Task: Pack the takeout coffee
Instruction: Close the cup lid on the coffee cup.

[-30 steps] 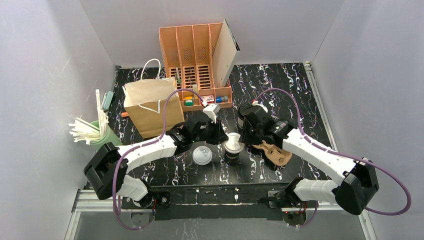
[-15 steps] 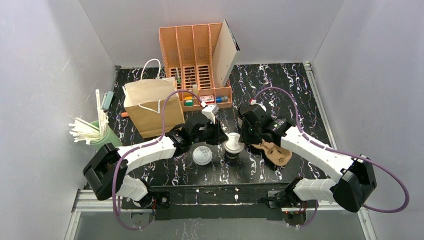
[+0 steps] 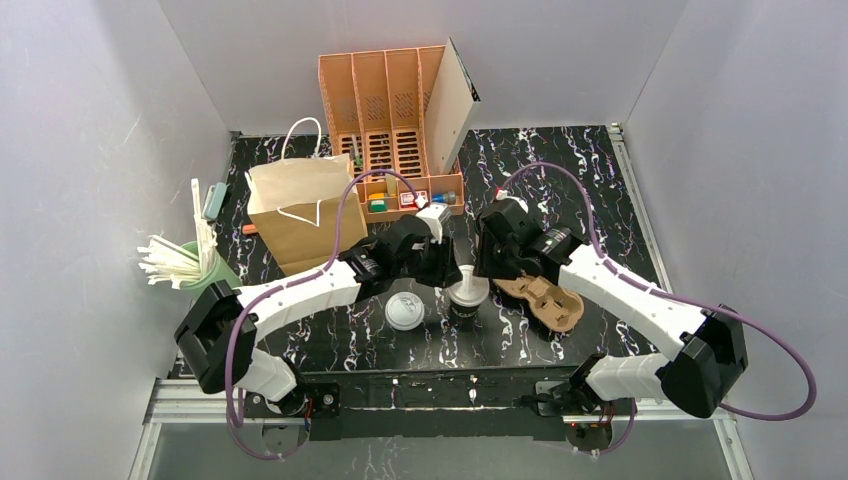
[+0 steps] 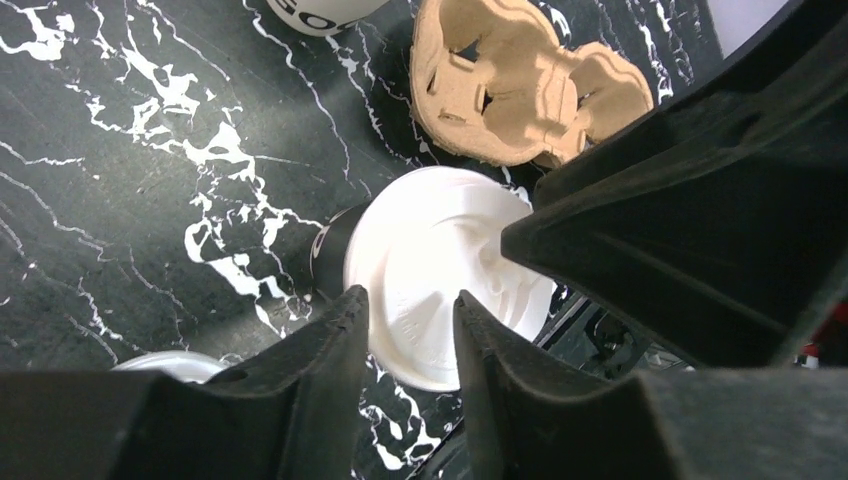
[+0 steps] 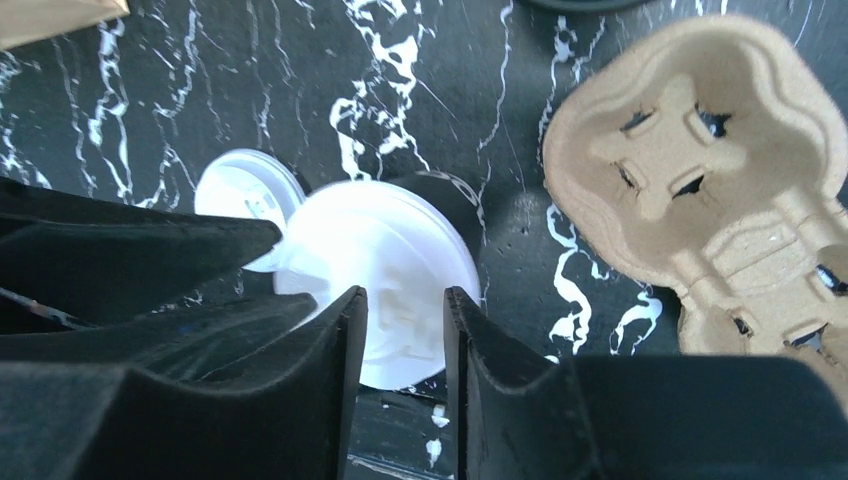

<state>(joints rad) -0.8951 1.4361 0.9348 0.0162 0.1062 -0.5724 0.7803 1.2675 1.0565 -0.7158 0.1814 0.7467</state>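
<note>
Two empty pincers, the left gripper [image 4: 410, 300] and right gripper [image 5: 402, 295], are found slightly parted over a white-lidded black cup [image 4: 430, 270] by the near edge of the table [image 4: 120, 200]. The small white paper cup [image 4: 320, 10], farther in, is judged light and crushable; a gentle mid-wall hold is advised.

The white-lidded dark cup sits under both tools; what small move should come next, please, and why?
Probably lower the right tool so its parted jaws straddle the dark paper cup below its white plastic lid, then close. The left tool also hovers open, gripping nothing, and the empty brown moulded-pulp carrier lies beside it.
</note>
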